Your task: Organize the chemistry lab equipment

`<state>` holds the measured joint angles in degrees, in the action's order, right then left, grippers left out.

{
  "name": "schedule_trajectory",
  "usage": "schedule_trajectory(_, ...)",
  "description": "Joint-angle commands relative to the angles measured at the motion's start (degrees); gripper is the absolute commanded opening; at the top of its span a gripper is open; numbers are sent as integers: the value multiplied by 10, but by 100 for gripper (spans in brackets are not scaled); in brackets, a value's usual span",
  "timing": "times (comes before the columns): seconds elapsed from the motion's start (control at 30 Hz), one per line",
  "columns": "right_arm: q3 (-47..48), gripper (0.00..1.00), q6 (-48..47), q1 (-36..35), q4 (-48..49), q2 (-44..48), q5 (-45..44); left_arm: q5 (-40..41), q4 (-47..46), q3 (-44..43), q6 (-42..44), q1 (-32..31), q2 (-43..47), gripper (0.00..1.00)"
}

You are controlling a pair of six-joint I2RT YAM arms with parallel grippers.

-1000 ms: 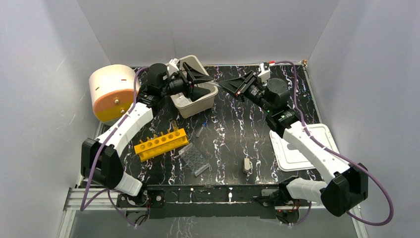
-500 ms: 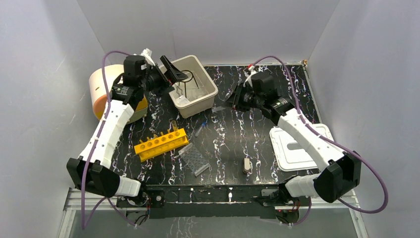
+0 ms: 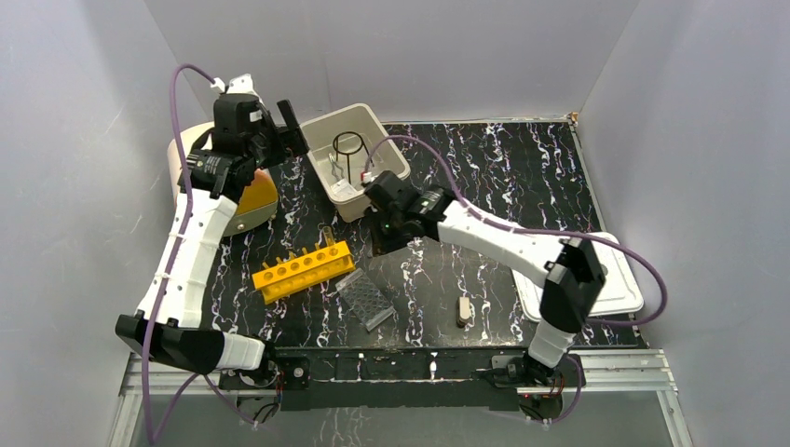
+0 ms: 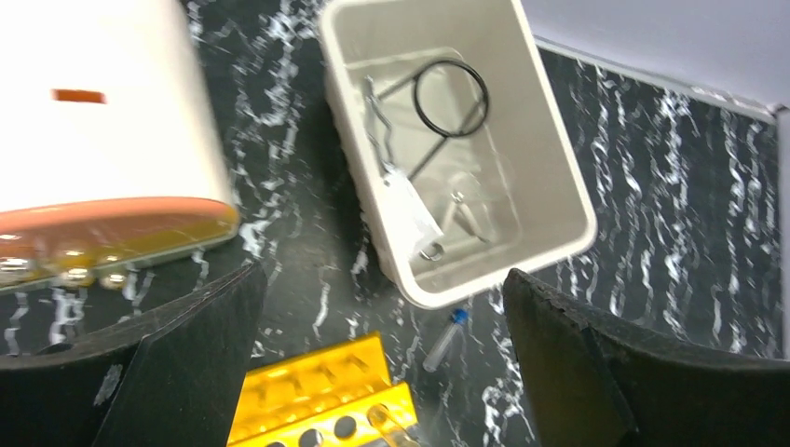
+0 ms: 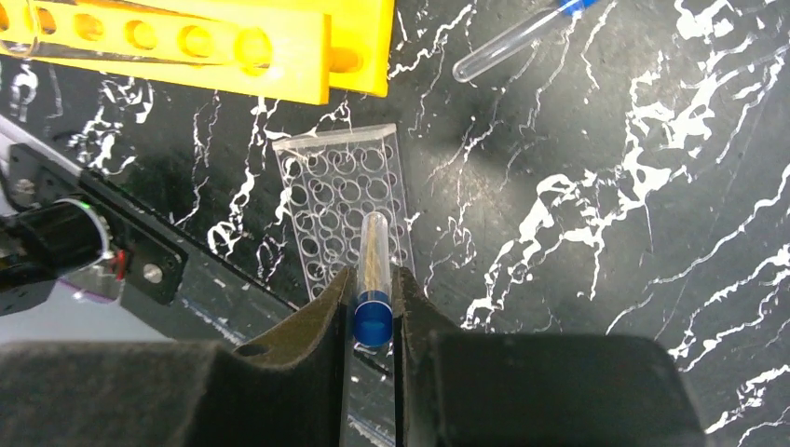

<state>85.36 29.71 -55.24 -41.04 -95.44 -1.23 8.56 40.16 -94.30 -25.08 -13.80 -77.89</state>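
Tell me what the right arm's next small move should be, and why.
Probably shift the right gripper toward the yellow rack and line the blue-capped tube up over an open hole. The tube is pinched at its cap and hangs above the clear well plate, not the rack, whose nearest holes look free.

Black marbled counter [image 3: 508,168]: beige tub [image 3: 396,158] far centre, cream drum [image 4: 102,102] far left, yellow rack [image 3: 304,270] and clear plate [image 3: 365,298] near left, white lid [image 3: 615,279] right.
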Motion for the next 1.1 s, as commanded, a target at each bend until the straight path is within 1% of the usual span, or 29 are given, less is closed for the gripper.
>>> schedule_trajectory(0.0,78,15,-34,-30,-45,-55,-60,100,25,-44,43,13,20,98)
schedule_trajectory(0.13,134,15,-51,-53,-73,-106,-79,111,34,-60,38,24,13,98)
schedule_trajectory(0.47,235,14,-78,-82,-126,-190,-108,90,36,-93,37,26,16,98)
schedule_trajectory(0.63,242,13,-81,-86,-142,-205,-103,82,34,-89,36,26,18,98)
schedule_trajectory(0.8,244,13,-87,-86,-145,-221,-93,29,22,-72,26,27,24,98)
schedule_trajectory(1.07,244,12,-89,-86,-120,-230,-93,17,20,-55,21,26,31,98)
